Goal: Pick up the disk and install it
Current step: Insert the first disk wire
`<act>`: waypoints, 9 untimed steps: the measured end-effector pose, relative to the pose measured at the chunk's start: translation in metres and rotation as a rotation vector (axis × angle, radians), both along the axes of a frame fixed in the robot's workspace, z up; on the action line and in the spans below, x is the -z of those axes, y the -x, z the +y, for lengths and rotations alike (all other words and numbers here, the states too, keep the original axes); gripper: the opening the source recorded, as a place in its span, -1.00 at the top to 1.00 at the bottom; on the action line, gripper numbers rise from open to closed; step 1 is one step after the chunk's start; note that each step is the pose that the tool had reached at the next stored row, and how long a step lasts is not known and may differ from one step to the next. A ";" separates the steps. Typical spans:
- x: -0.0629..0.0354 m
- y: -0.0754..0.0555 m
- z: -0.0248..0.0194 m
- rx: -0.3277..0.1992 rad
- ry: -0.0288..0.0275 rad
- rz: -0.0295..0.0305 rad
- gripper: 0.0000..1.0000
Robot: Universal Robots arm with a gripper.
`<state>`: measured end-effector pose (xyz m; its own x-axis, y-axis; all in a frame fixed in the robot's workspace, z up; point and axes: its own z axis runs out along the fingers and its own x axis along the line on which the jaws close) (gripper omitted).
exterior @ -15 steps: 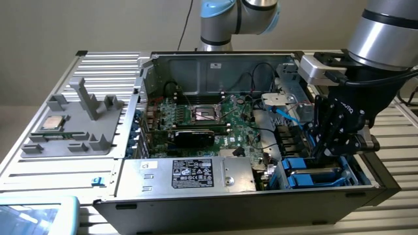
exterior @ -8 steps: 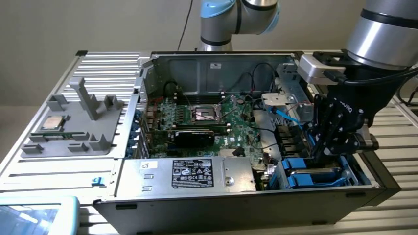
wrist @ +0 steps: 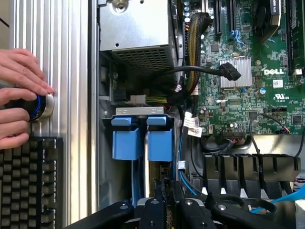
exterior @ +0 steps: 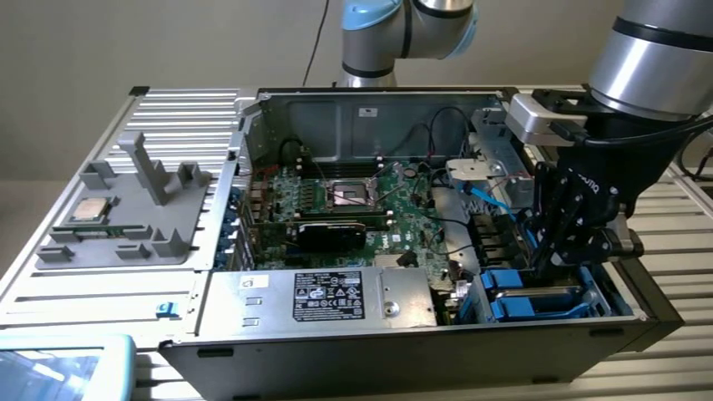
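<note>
The disk stands on edge in the drive bay of the open computer case, its bright blue carrier end facing the wrist view. A second blue carrier sits right beside it. In the exterior view the disk shows as blue plastic in the bay at the case's near right corner. My gripper reaches straight down into that bay. Its black fingers sit close together on either side of the disk's edge, so my gripper looks shut on it.
A silver box with a black label sits next to the bay, and black and blue cables run between them. The motherboard fills the case's middle. A person's hand rests on a knob above a keyboard. A grey tray holds a processor chip.
</note>
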<state>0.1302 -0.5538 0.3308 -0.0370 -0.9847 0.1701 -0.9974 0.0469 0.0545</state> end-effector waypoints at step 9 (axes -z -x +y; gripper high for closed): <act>0.0000 0.000 0.0002 0.006 0.0004 0.0001 0.67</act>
<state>0.1305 -0.5537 0.3308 -0.0433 -0.9844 0.1705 -0.9971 0.0533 0.0546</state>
